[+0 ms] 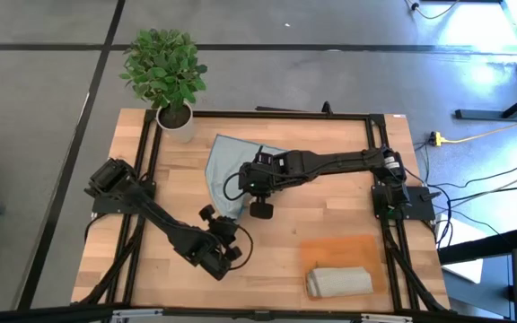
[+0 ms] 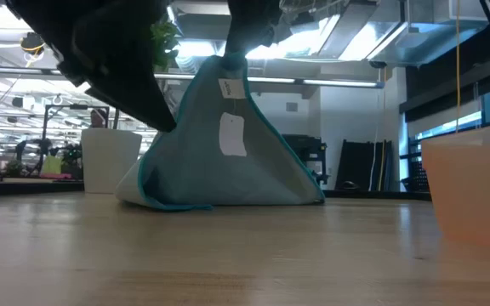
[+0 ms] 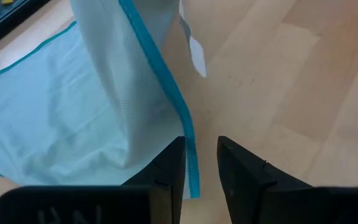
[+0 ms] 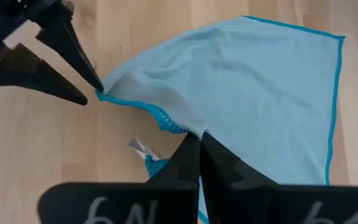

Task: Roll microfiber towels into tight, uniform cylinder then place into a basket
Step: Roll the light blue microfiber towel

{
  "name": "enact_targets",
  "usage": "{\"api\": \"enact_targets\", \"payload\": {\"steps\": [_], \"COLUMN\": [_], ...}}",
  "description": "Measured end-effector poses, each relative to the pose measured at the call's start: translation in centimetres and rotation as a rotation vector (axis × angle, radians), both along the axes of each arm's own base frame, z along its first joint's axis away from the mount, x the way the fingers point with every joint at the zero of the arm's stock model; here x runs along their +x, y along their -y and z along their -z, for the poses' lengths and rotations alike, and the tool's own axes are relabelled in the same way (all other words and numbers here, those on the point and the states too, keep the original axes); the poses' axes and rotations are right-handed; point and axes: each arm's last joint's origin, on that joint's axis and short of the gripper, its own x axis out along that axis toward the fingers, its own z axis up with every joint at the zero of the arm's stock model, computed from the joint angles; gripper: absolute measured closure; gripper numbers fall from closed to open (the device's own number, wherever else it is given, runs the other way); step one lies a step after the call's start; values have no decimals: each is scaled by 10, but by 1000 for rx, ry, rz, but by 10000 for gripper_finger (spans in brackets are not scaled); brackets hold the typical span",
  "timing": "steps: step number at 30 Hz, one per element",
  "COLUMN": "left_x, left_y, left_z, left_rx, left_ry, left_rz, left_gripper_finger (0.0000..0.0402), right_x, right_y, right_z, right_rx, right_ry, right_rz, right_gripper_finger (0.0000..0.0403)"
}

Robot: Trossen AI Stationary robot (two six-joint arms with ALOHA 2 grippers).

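The pale blue microfiber towel point(image 1: 225, 169) with a teal hem stands pulled up like a tent point(image 2: 219, 161), its lower edge lying on the table. My right gripper point(image 4: 199, 140) is over the table's middle point(image 1: 251, 190), shut on the towel's raised peak. My left gripper point(image 3: 201, 155) comes from the near left point(image 1: 224, 224), open, with its fingertips point(image 4: 95, 87) at the towel's near hem. A rolled grey-beige towel point(image 1: 339, 281) lies in the orange basket point(image 1: 341, 249) at the near right. My right gripper pinches a bunched stretch of the towel's teal hem point(image 4: 178, 127) between its two fingers, coming slanting down from above. The cloth hangs from the hold, with its far part point(image 4: 278, 93) spread flat on the table. My left gripper's fingertip stands at the hem point(image 3: 191, 171); whether it touches, I cannot tell.
A white plant pot point(image 1: 176, 121) with a green plant stands at the table's far left corner. Black frame rails point(image 1: 267, 115) run along the table's edges. Bare wood point(image 1: 276, 269) shows between my left gripper and the basket.
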Motion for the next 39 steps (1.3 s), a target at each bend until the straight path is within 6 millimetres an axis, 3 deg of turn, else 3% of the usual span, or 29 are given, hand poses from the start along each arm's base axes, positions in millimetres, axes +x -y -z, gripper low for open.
{"api": "enact_targets", "payload": {"steps": [24, 32, 39], "left_x": [3, 7, 4], "left_y": [-15, -15, -16], "left_z": [10, 33, 41], "left_rx": [36, 17, -1], "left_ry": [-63, -78, -93], "left_rz": [-64, -131, -185], "left_gripper_finger": [317, 318, 318], "right_x": [0, 1, 1], "right_y": [2, 9, 9], "right_z": [0, 0, 0], "right_rx": [-6, 5, 6], "right_ry": [-1, 3, 3], "right_rz": [-6, 30, 32], "right_gripper_finger": [400, 400, 400]}}
